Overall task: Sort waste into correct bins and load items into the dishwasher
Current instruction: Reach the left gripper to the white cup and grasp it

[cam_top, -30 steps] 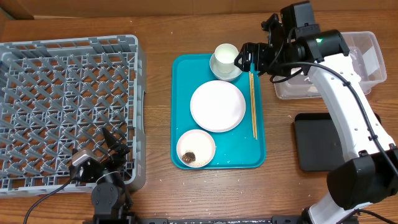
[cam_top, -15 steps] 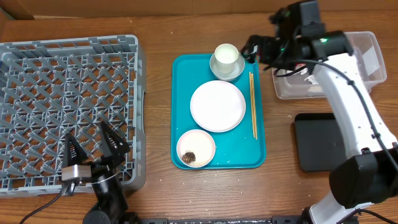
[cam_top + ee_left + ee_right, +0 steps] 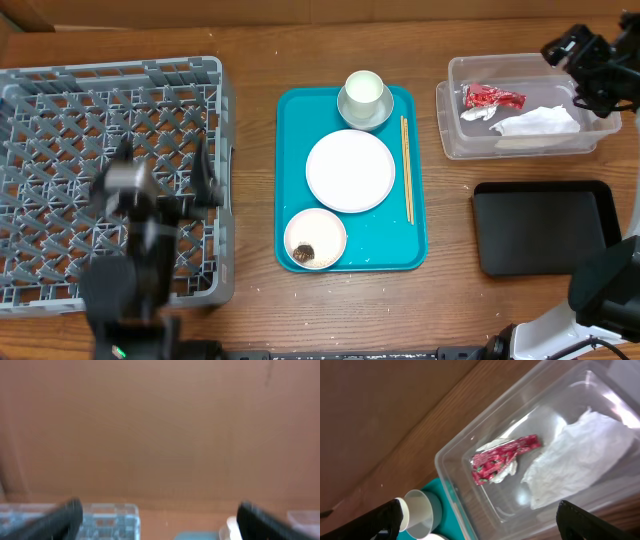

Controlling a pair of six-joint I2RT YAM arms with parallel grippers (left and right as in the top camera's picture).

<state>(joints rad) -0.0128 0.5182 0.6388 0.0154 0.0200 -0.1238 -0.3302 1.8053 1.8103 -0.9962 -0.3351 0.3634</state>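
On the teal tray (image 3: 296, 110) sit a white cup (image 3: 365, 90) nested in a small bowl (image 3: 372, 117), a round plate (image 3: 350, 170), and another small bowl (image 3: 322, 232) holding a brown scrap (image 3: 305, 250). The clear tub (image 3: 450, 110) holds the red wrapper (image 3: 492, 97) and the white napkin (image 3: 537, 122). The same tub (image 3: 455, 485), wrapper (image 3: 502, 457) and napkin (image 3: 580, 467) fill the right wrist view. My right gripper (image 3: 578, 72) hangs open at the tub's far right end. My left gripper (image 3: 165, 168), blurred, is open above the grey dish rack (image 3: 60, 80).
Wooden chopsticks (image 3: 406, 168) lie along the teal tray's right side. The black tray (image 3: 545, 227) sits in front of the clear tub. A brown cardboard wall (image 3: 160, 425) stands behind the table. The rack's corner (image 3: 107, 516) shows in the left wrist view.
My right arm swung away from the cup to the far right, uncovering the tub. My left arm rose from the table's front edge to above the rack.
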